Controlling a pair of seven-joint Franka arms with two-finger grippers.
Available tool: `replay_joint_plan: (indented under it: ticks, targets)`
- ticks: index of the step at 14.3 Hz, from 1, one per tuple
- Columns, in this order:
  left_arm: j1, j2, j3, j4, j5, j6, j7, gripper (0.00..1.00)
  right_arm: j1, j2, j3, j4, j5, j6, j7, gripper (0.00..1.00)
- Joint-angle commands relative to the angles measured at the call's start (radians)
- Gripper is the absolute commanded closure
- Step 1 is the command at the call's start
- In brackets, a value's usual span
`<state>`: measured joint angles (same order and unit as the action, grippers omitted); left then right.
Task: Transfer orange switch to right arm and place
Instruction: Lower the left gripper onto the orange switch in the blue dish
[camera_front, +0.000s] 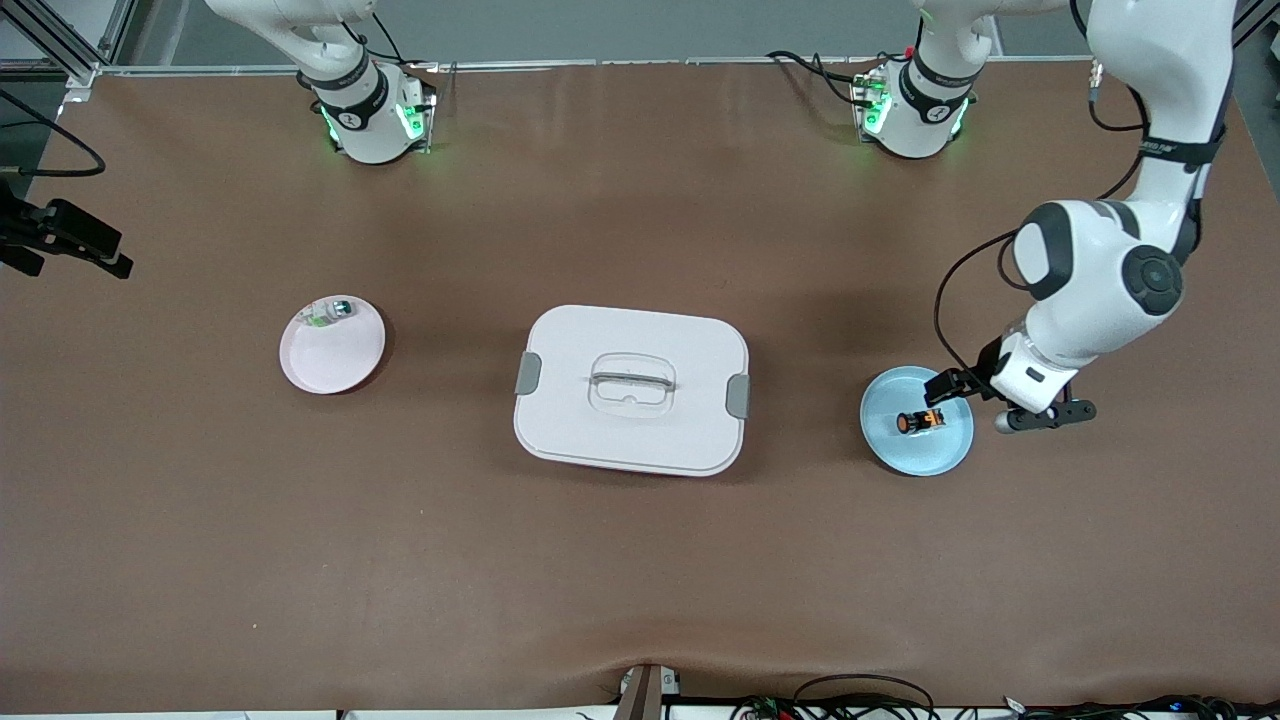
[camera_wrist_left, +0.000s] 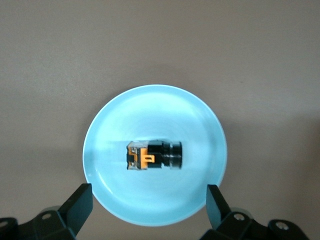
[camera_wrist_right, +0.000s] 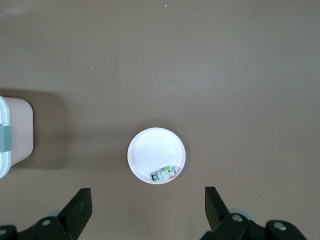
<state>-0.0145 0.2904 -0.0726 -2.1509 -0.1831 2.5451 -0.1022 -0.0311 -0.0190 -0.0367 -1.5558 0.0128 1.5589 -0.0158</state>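
The orange switch (camera_front: 920, 421) (camera_wrist_left: 154, 155) lies on its side in the middle of a light blue plate (camera_front: 893, 452) (camera_wrist_left: 100, 145) toward the left arm's end of the table. My left gripper (camera_front: 998, 400) (camera_wrist_left: 149, 205) hangs low over that plate's edge, open, with nothing between its fingers and the switch a short way off. The right arm's hand is at the left edge of the front view. In its wrist view my right gripper (camera_wrist_right: 147, 210) is open and empty, high above the table beside a pale pink plate (camera_wrist_right: 155, 145).
A white lidded box (camera_front: 640, 330) (camera_wrist_right: 10, 135) with grey latches stands mid-table. The pale pink plate (camera_front: 330, 360), toward the right arm's end, holds a small clear-and-green part (camera_front: 330, 312) (camera_wrist_right: 165, 174). The right arm's black gripper (camera_front: 60, 235) juts in at that table end.
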Motion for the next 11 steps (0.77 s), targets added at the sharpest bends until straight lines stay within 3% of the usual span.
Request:
replay_joint_plan:
  ticks: [1, 6, 11]
  targets:
    - [-0.001, 0.054, -0.001, -0.037, -0.019, 0.125, 0.006, 0.00, 0.010, 0.005, -0.003, 0.014, -0.020, -0.006, -0.007, 0.00]
    - [-0.005, 0.131, -0.015, -0.029, -0.018, 0.244, 0.016, 0.00, 0.011, 0.007, -0.003, 0.014, -0.020, -0.006, -0.007, 0.00]
    - [-0.001, 0.159, -0.049, -0.029, -0.019, 0.277, 0.015, 0.00, 0.011, 0.007, -0.003, 0.014, -0.020, -0.005, -0.007, 0.00]
